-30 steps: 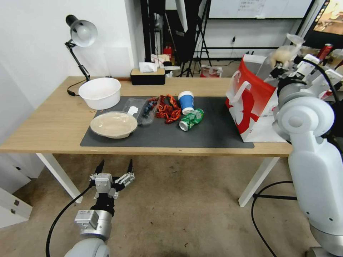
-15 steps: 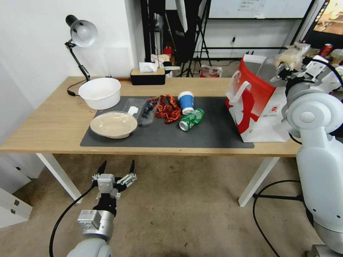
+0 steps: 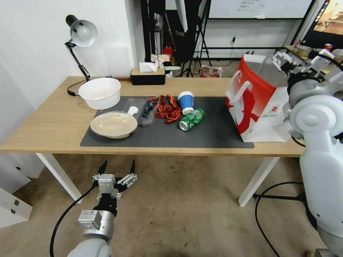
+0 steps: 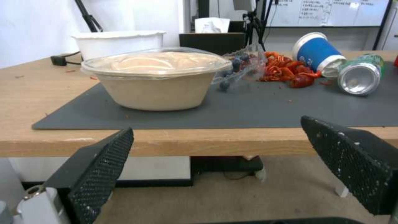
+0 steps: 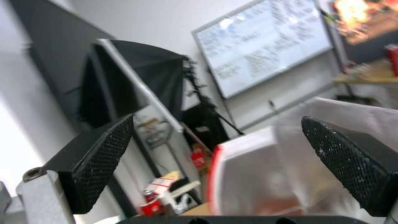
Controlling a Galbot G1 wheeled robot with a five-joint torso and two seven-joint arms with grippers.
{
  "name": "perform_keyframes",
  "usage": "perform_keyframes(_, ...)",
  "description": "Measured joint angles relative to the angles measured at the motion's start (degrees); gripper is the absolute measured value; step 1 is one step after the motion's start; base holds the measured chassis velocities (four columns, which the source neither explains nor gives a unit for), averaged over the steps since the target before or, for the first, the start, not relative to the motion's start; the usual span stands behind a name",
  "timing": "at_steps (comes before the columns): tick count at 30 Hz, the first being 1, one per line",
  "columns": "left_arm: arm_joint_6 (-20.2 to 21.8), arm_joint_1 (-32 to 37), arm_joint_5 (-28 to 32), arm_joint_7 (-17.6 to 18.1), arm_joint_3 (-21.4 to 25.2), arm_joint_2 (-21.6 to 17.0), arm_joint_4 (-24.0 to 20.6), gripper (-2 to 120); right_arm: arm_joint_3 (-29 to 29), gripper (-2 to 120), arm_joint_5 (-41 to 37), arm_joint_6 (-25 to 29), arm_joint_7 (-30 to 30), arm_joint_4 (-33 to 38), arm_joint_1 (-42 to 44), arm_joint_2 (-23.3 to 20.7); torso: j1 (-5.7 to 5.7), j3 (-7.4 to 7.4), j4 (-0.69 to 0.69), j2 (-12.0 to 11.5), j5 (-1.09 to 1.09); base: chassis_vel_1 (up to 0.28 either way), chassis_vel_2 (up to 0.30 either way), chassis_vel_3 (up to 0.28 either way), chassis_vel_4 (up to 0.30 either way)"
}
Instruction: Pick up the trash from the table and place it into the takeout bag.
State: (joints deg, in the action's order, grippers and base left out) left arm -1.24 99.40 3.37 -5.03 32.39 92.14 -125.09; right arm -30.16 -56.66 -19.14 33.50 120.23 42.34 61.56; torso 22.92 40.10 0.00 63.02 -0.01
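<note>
- Takeout bag [image 3: 255,103]: upright at the counter's [image 3: 53,125] right end, mouth open, partly on the mat [image 3: 214,132].
- Right claw [image 3: 282,60]: above the bag's mouth, fingers apart, empty.
- Trash: lidded bowl [image 3: 113,124], blue cup [image 3: 186,101], green can [image 3: 191,119], grouped mid-mat; bare mat between them and the bag.
- Left claw [image 3: 118,169]: low before the counter's front edge, fingers apart.

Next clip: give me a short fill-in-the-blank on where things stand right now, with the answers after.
1. The right gripper, at the mouth of the takeout bag, has its fingers ____.
2. The left gripper hangs ____ the edge of the table.
3. The green can lies on its ____ on the dark grey mat.
4. The lidded dish sits beside a ____ tub.

Answers: open; below; side; white
</note>
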Motion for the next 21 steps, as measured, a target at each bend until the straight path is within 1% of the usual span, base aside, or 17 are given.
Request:
perform_keyframes(2,-0.08,0.01,0.01,0.0,0.09,0.0,-0.01,100,0.74,100,3.7,3.08,-5.6,1.87,4.6,-0.56,0.0,0.0,-0.01,0.0,0.01,0.0,0.0,0.0,0.0)
perform_keyframes(3,-0.08,0.01,0.01,0.0,0.09,0.0,-0.01,100,0.74,100,3.7,3.08,-5.6,1.87,4.6,-0.56,0.0,0.0,-0.01,0.0,0.01,0.0,0.0,0.0,0.0)
perform_keyframes(6,-0.12,-0.07,0.02,0.0,0.09,0.0,-0.01,100,2.1,100,10.35,5.9,-11.59,3.66,9.71,-0.7,-0.01,0.0,-0.02,0.0,0.01,0.0,0.0,0.0,0.0)
perform_keyframes(7,-0.12,-0.07,0.02,0.0,0.09,0.0,-0.01,100,2.1,100,10.35,5.9,-11.59,3.66,9.71,-0.7,-0.01,0.0,-0.02,0.0,0.01,0.0,0.0,0.0,0.0)
perform_keyframes(10,-0.13,-0.27,0.03,0.01,0.0,0.0,0.02,100,4.1,100,16.15,8.19,-17.03,5.99,14.2,-0.27,0.0,0.0,0.0,0.0,0.0,0.0,0.0,0.0,0.0)
perform_keyframes(11,-0.13,-0.27,0.03,0.01,0.0,0.0,0.02,100,4.1,100,16.15,8.19,-17.03,5.99,14.2,-0.27,0.0,0.0,0.0,0.0,0.0,0.0,0.0,0.0,0.0)
perform_keyframes(13,-0.14,-0.31,0.07,0.02,-0.04,-0.02,0.04,100,4.84,100,21.43,10.07,-20.36,6.61,17.33,-0.02,-0.01,0.0,0.0,0.01,-0.01,0.0,0.0,0.0,0.0)
perform_keyframes(14,-0.14,-0.31,0.07,0.02,-0.04,-0.02,0.04,100,4.84,100,21.43,10.07,-20.36,6.61,17.33,-0.02,-0.01,0.0,0.0,0.01,-0.01,0.0,0.0,0.0,0.0)
perform_keyframes(16,-0.16,-0.33,0.12,0.02,-0.05,-0.14,0.06,100,5.53,100,27.19,12.22,-22.51,6.68,21.02,0.23,0.0,0.0,0.0,0.0,0.0,0.0,0.0,0.0,0.0)
perform_keyframes(17,-0.17,-0.36,0.16,0.02,-0.03,-0.21,0.07,100,5.95,100,29.47,12.83,-22.8,7.08,23.3,0.4,0.0,0.01,0.0,0.0,0.01,0.0,0.0,0.0,0.0)
perform_keyframes(18,-0.17,-0.36,0.16,0.02,-0.03,-0.21,0.07,100,5.95,100,29.47,12.83,-22.8,7.08,23.3,0.4,0.0,0.01,0.0,0.0,0.01,0.0,0.0,0.0,0.0)
perform_keyframes(20,-0.18,-0.41,0.23,0.02,-0.03,-0.31,0.07,100,6.39,100,32.83,13.96,-22.82,7.48,26.73,0.77,-0.01,0.0,0.0,0.01,0.0,0.0,0.0,0.0,0.0)
perform_keyframes(21,-0.18,-0.44,0.28,0.02,-0.02,-0.36,0.1,100,6.6,100,36.12,15.53,-22.61,7.35,29.76,1.25,-0.01,0.0,-0.01,0.01,0.01,0.0,0.0,0.0,0.0)
